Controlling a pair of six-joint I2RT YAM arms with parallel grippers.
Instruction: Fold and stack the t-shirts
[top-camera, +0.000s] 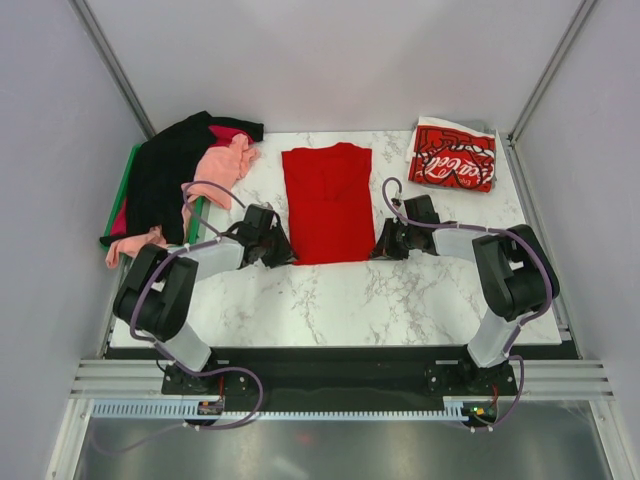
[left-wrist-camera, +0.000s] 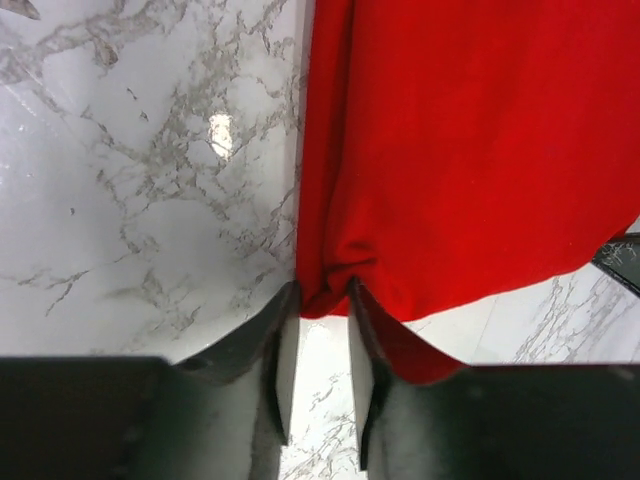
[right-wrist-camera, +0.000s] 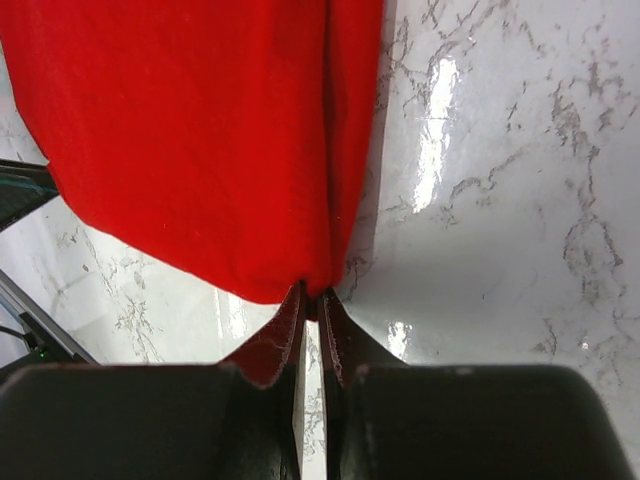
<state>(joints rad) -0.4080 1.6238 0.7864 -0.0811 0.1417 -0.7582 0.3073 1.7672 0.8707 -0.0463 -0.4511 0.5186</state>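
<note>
Marble table (top-camera: 400, 290) carries a plain red t-shirt (top-camera: 328, 203), a smooth folded rectangle at its middle. Right gripper (right-wrist-camera: 312, 292) pinches the near-right corner; left gripper (left-wrist-camera: 321, 292) stands parted around the near-left corner. Wrist views cut off the shirt's far end.

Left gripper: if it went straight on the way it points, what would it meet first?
The plain red t-shirt: its near corner lies between the fingertips of the left gripper, so it would likely push into cloth at once.

marble tbl (top-camera: 400, 290) | green tray (top-camera: 127, 178) (far left, mostly hidden)
</note>
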